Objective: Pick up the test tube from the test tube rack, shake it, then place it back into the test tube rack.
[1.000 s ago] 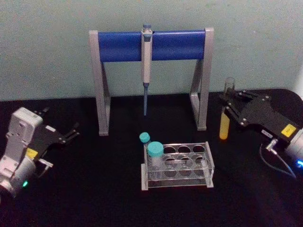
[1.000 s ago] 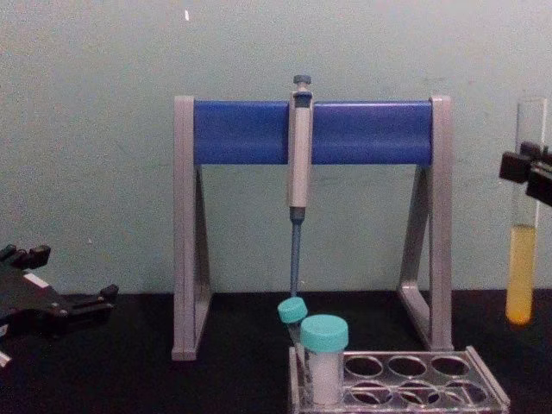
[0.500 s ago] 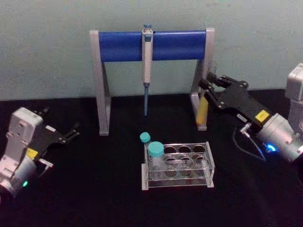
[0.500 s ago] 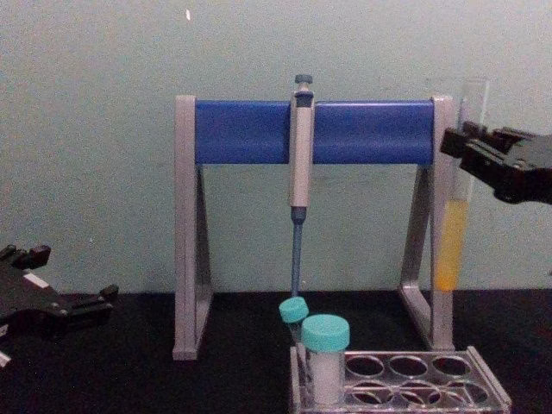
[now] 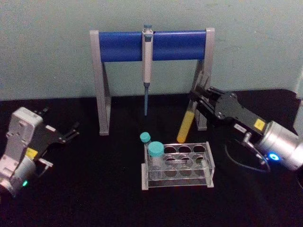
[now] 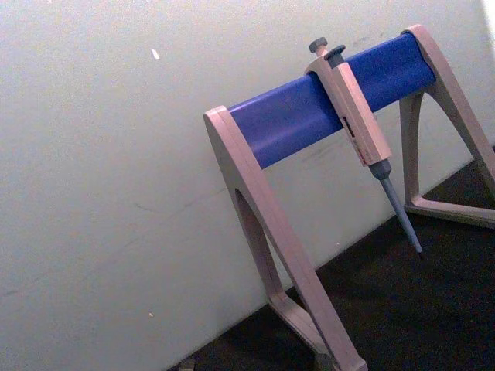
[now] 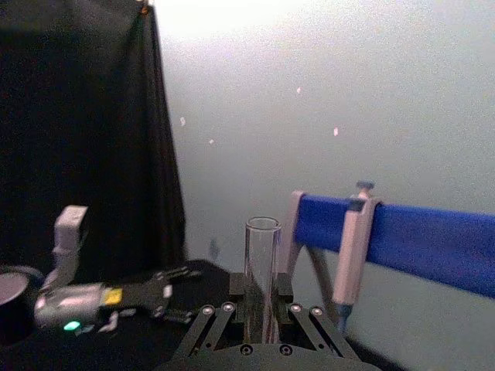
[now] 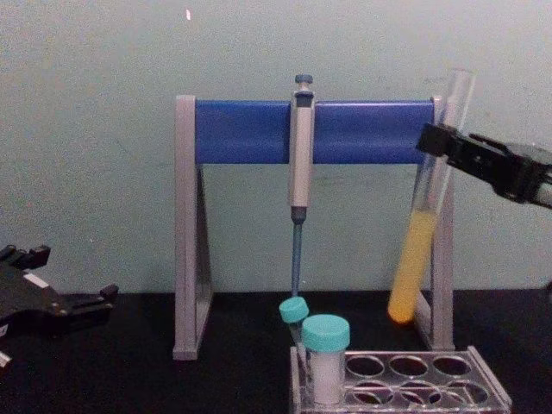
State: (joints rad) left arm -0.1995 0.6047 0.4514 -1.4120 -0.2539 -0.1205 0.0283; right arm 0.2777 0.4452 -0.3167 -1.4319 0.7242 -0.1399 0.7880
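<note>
Here, the right pincer (image 5: 194, 101) is reaching in from the robot's right and pinching the test tube (image 5: 185, 126) on its clear upper part, well above the yellow liquid that is filling the lower end. The tube is hanging tilted – in the chest view its open mouth is leaning toward the robot's right while its round bottom is swinging toward the left, crossing in front of the right leg of the pipette stand (image 5: 120, 46). The bottom of the test tube (image 8: 420, 233) is sitting clear of the test tube rack (image 8: 397, 352), above it and near its far edge, touching neither the rack nor the table (image 5: 94, 189).

In the right wrist view the fingers of the right pincer (image 7: 261, 300) are closing on the glass from both sides, and the open mouth of the test tube (image 7: 262, 267) is standing up between them.

The test tube rack (image 5: 209, 163) is resting on the black table in front of the stand, carrying two teal-capped tubes (image 5: 155, 150) at its left end. A pipette (image 5: 147, 61) is hanging from the blue bar of the stand.

The left pincer (image 5: 73, 131) is idling low at the robot's left – fingers spread, holding nothing, well apart from the rack.
</note>
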